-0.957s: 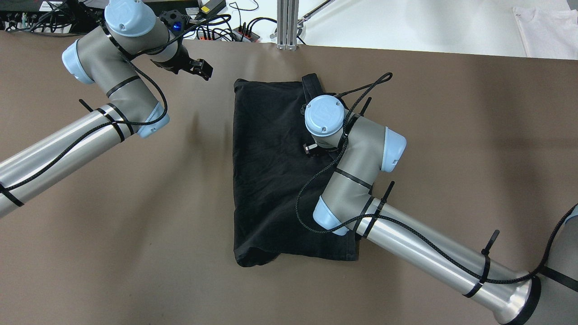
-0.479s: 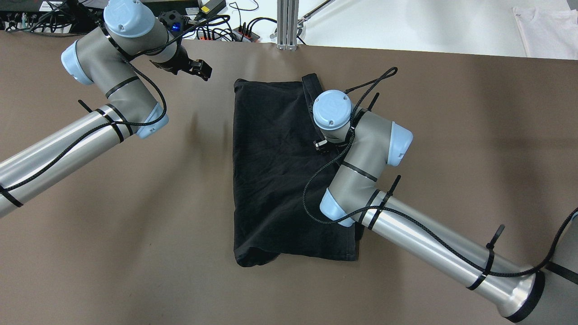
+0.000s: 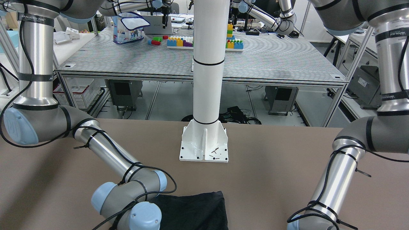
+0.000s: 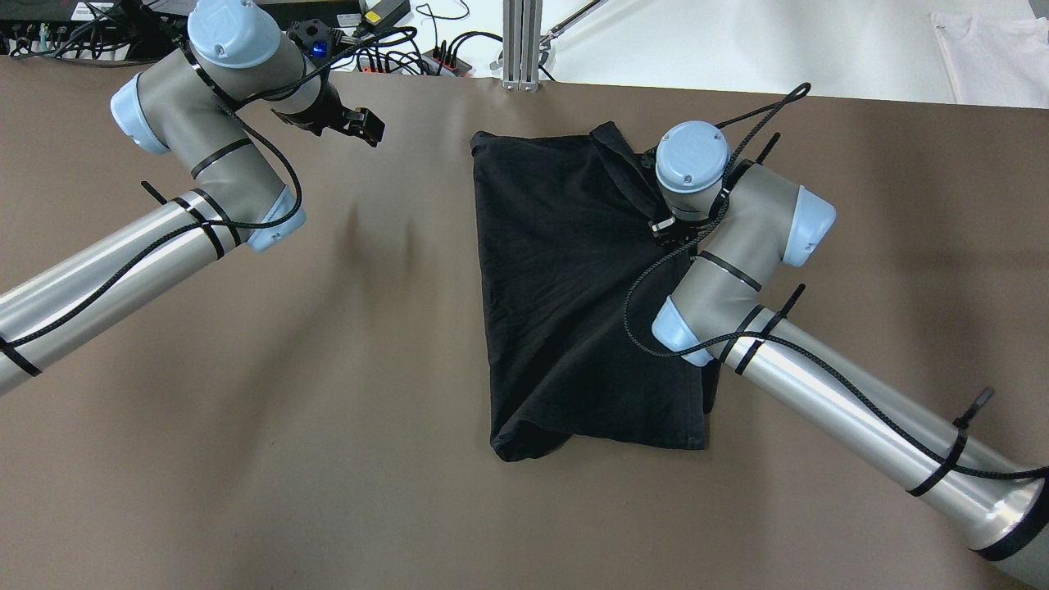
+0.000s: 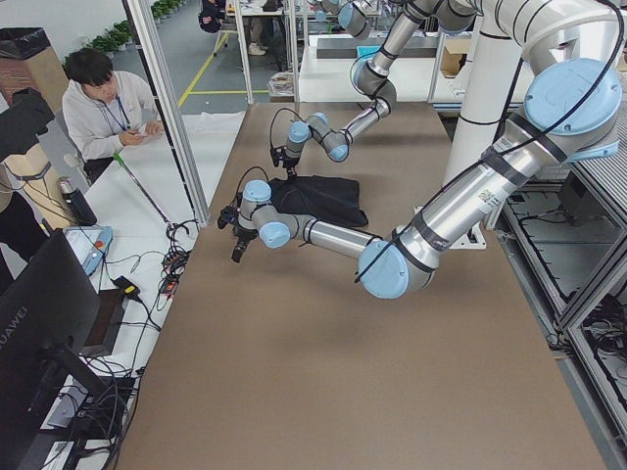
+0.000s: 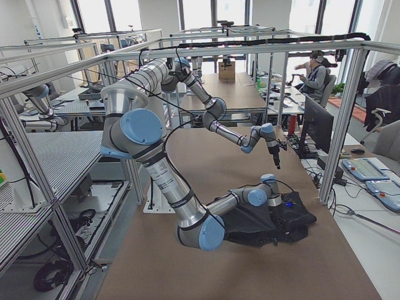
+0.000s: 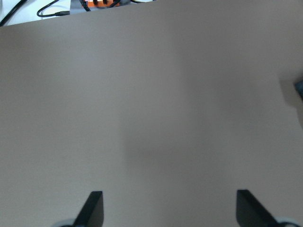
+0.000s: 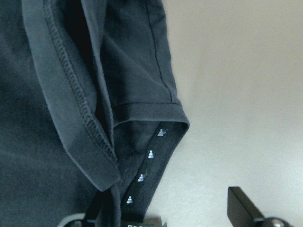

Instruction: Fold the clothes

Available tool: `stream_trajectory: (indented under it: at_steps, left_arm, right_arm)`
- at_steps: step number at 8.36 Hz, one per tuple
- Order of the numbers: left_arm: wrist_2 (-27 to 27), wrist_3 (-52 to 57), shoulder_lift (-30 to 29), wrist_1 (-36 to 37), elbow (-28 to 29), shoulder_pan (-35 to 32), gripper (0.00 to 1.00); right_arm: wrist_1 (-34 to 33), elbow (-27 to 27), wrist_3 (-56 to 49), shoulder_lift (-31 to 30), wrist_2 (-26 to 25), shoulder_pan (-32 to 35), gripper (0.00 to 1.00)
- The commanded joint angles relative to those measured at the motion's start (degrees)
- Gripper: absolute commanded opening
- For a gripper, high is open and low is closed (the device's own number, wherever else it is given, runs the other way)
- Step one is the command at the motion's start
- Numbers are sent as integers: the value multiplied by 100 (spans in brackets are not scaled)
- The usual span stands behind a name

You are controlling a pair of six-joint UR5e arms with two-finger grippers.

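The black cloth (image 4: pixel 574 287) lies folded on the brown table (image 4: pixel 287 410), slightly askew, and also shows in the front view (image 3: pixel 191 210). My right gripper (image 4: pixel 665 232) sits low at the cloth's far right corner, mostly hidden under its wrist. In the right wrist view the right gripper (image 8: pixel 165 213) has its jaws wide apart: one fingertip (image 8: pixel 241 203) is over bare table and the other is covered by the hemmed folds (image 8: pixel 71 94). My left gripper (image 4: pixel 365 127) is open and empty over bare table at the far left, apart from the cloth; the left wrist view (image 7: pixel 168 213) shows mostly table.
A white pole base (image 3: pixel 204 148) stands on the table on the robot's side. Cables and power strips (image 4: pixel 442 61) and an aluminium post (image 4: pixel 520 41) line the far edge. A white garment (image 4: pixel 992 49) lies beyond the far right. A person (image 5: pixel 103 98) sits beside the table.
My right arm has moved right and towards the far edge, and the black cloth has slid right with it and turned slightly. My left arm has barely moved.
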Motion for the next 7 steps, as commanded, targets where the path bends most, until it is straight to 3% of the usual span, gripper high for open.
stream_trajectory:
  at_steps: [1,4,7]
  left_arm:
    - [0,35,48,0,7,1,100]
    - [0,26,57,0,-19,1,100]
    - [-9,0,66,-9,-37,19,100]
  right_arm:
    - [-12,398,140,-30,394,142,89]
    - [-12,121,1336,637,520,63,91]
    - [31,-871,402,911,319,-25,92]
